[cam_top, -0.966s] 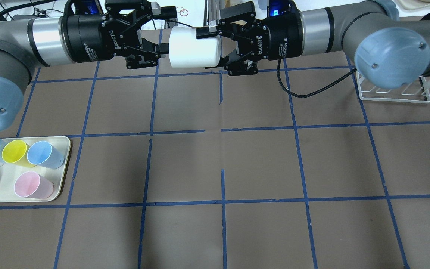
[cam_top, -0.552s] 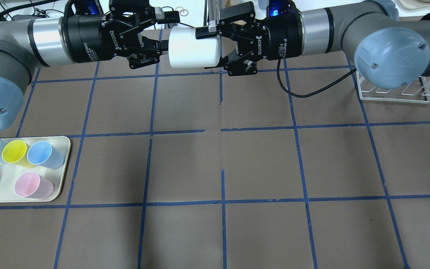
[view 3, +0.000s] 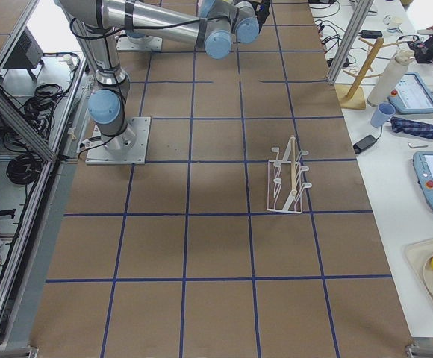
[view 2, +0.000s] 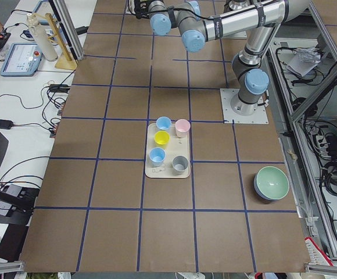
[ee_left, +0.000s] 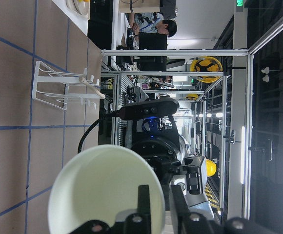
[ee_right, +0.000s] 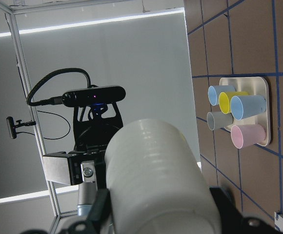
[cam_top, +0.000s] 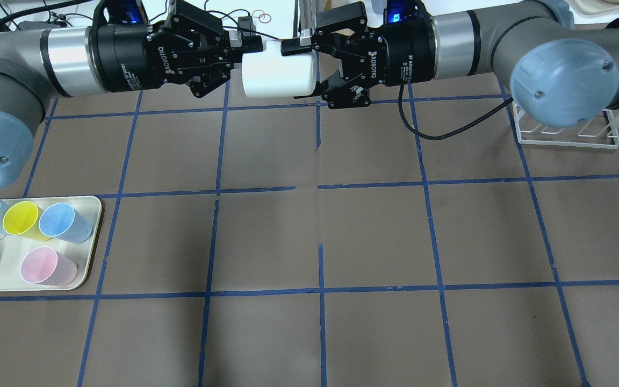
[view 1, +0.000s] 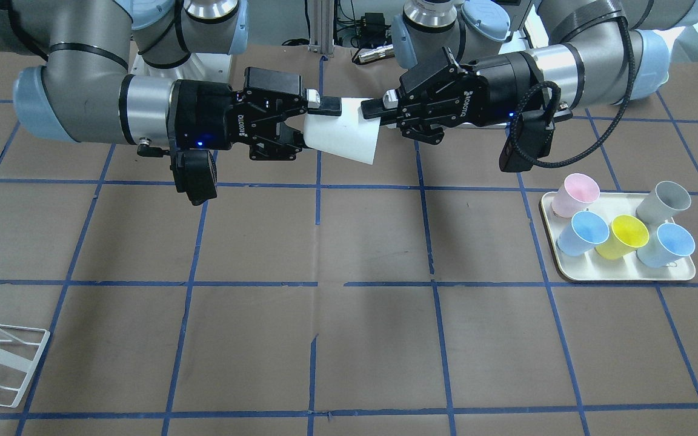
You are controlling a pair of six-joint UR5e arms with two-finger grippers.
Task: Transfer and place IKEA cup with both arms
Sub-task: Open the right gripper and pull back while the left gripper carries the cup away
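The off-white IKEA cup (cam_top: 280, 75) is held on its side in the air over the far middle of the table, between both arms. My left gripper (cam_top: 247, 51) is closing on its rim, with one finger inside the mouth and one outside, as the left wrist view (ee_left: 160, 204) shows. My right gripper (cam_top: 301, 72) is shut around the cup's base end, one finger on each side of the body (ee_right: 156, 175). In the front-facing view the cup (view 1: 343, 136) has its mouth toward the left gripper (view 1: 373, 112) and its base in the right gripper (view 1: 315, 127).
A cream tray (cam_top: 97, 215) at the near left holds two blue cups, a yellow cup (cam_top: 19, 217), a pink cup (cam_top: 41, 266) and a grey cup. A white wire rack (cam_top: 567, 141) stands at the far right. A green bowl (view 2: 272, 183) sits near the robot's base.
The left gripper's fingers, apart a second ago, are coming together on the cup's rim. The right gripper and the cup have barely moved.
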